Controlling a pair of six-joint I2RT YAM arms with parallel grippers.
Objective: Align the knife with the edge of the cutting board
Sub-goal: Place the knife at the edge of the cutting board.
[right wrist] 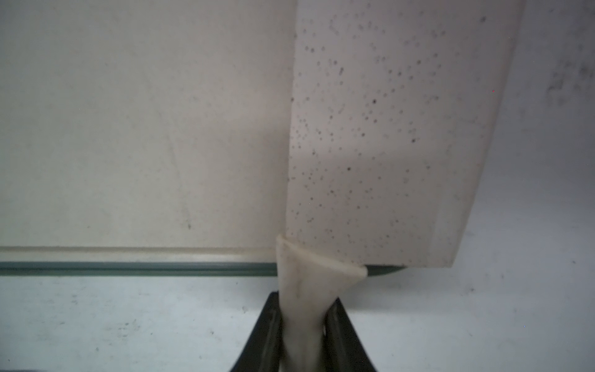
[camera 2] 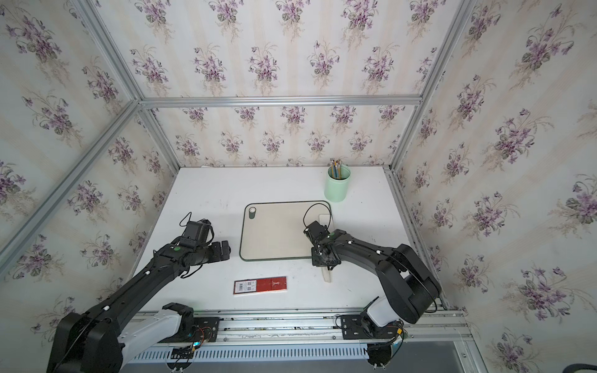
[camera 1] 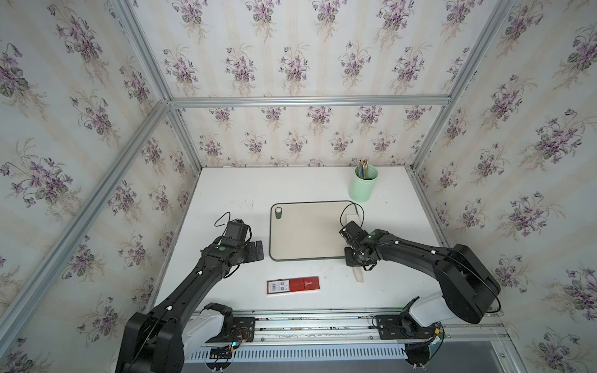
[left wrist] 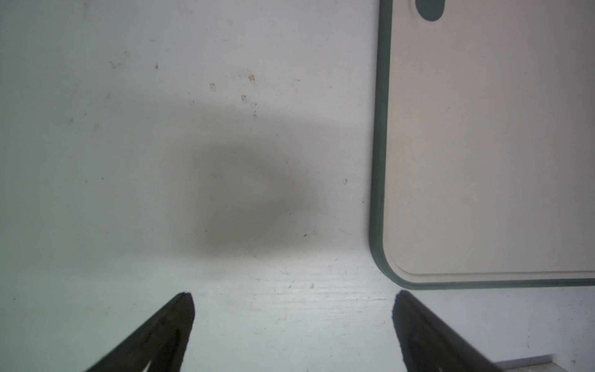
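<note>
Your right gripper (right wrist: pixel 304 309) clamps the knife (right wrist: pixel 380 128) handle; blade lies along the right edge of the cutting board (camera 1: pixel 303 232), centre-right in a top view. Your left gripper (left wrist: pixel 293 309) hangs left of it, jaws spread.

Colours and patterns, whole cell.
Noted: knife (right wrist: pixel 386 128) has a white blade flecked with fine dark specks and a cream handle; board (camera 1: pixel 303 232) plain beige, dark green-grey rim; box (camera 1: pixel 293 285) red, one end white with black barcodes; cup (camera 1: pixel 362 189) mint green, pencils (camera 1: pixel 363 168) in it yellow and blue; table (camera 1: pixel 232 193) white, faintly scuffed; wallpaper (camera 1: pixel 290 58) pale with cream stripes and purple flower sprays, grey-green leaves; frame (camera 1: pixel 307 100) silver; arms (camera 1: pixel 420 252) black, white at the base.
</note>
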